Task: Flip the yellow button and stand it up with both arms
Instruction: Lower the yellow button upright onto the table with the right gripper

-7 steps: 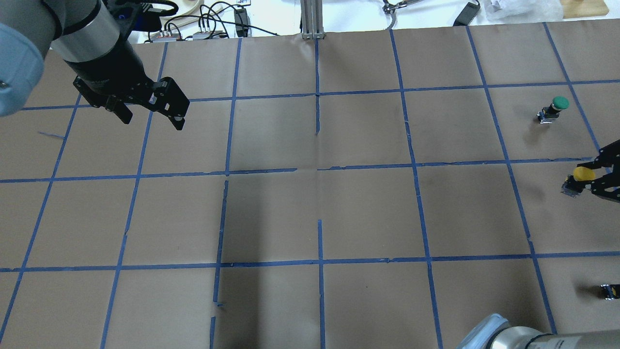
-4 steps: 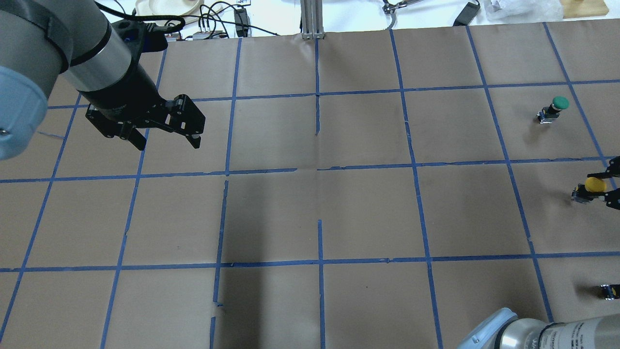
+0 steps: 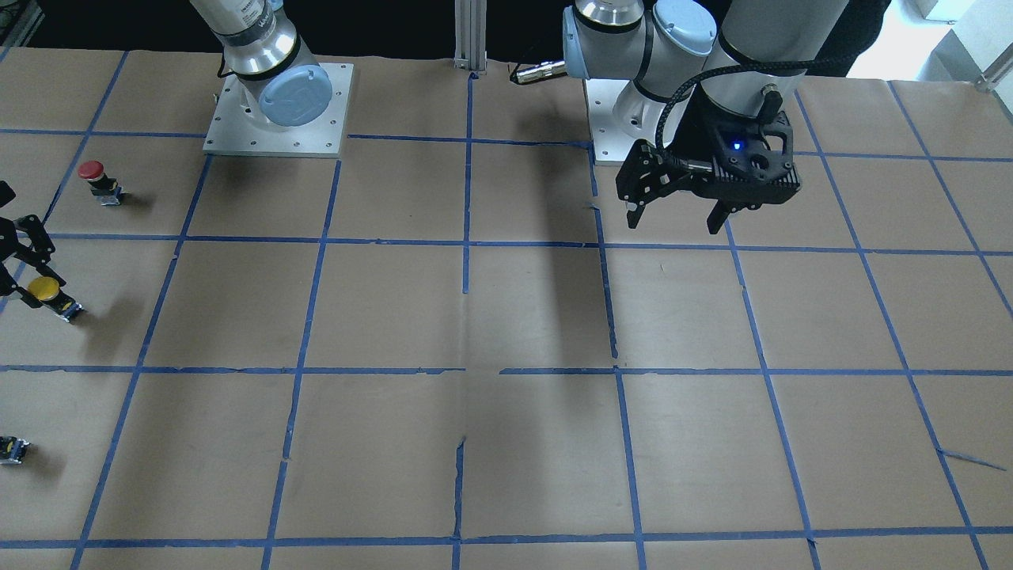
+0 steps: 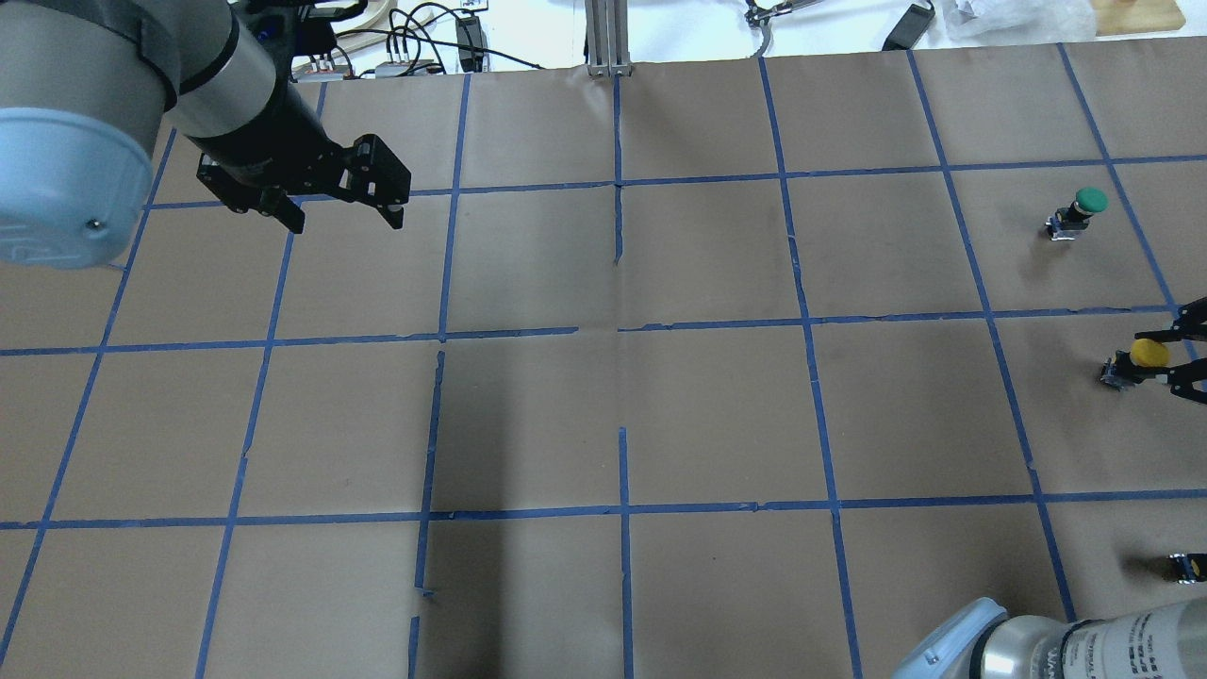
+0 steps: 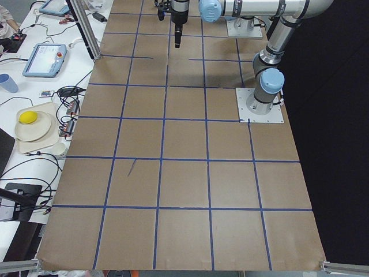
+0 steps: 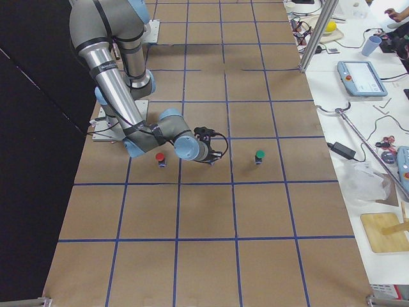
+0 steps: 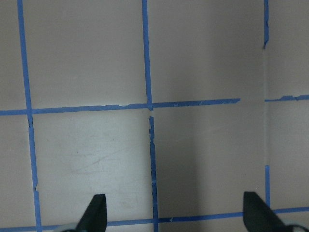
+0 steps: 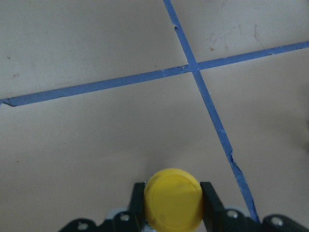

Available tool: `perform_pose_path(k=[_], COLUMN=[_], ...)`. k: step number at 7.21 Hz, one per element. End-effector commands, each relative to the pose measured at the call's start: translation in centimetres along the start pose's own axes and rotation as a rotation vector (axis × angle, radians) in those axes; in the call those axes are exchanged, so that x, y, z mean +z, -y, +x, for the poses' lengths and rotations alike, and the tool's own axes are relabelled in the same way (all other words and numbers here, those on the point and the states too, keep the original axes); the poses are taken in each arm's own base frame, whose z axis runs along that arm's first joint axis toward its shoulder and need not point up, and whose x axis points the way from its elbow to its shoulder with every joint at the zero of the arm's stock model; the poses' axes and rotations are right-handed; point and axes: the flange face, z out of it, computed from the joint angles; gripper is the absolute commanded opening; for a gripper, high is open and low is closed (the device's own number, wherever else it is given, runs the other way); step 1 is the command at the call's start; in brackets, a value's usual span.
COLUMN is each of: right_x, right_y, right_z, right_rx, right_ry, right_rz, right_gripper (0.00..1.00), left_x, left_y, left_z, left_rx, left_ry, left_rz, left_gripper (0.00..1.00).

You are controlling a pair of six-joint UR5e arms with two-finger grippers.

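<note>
The yellow button (image 4: 1148, 354) is at the table's right edge, tilted, with its yellow cap up and its black body and grey end (image 4: 1116, 373) slanting down toward the paper. My right gripper (image 4: 1169, 356) is shut on the cap itself. In the right wrist view the cap (image 8: 174, 200) sits between the two fingers (image 8: 211, 200). It also shows in the front view (image 3: 43, 288). I cannot tell whether its lower end touches the table. My left gripper (image 4: 346, 223) is open and empty above the far left of the table, and it also shows in the front view (image 3: 674, 226).
A green-capped button (image 4: 1084, 207) stands beyond the yellow one. A red-capped button (image 3: 96, 178) stands nearer the robot's base. A tiny dark component (image 4: 1186, 566) lies at the near right edge. Brown paper with a blue tape grid (image 4: 622, 330) covers the table.
The left gripper has moved slightly to the right and toward the table's far side. The right gripper's fingers have stayed closed around the yellow button, and the button has shifted slightly right and nearer.
</note>
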Motion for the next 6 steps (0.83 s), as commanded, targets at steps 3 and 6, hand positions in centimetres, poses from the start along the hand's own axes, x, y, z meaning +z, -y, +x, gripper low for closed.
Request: perform_pose_path(k=[3, 6], right_x=[0.4, 0.1], right_y=[0.4, 0.6], right_z=[0.1, 0.0], right_rx=[0.008, 0.034], right_ry=[0.001, 0.003], right_rz=[0.034, 0.036], right_gripper=[0.56, 0.99], left_x=[-0.8, -2.6], left_y=[0.8, -0.9], left_z=[0.1, 0.2], left_rx=[0.047, 0.127], left_ry=[0.072, 0.061], left_rz=[-0.013, -0.095], left_gripper=[1.00, 1.00])
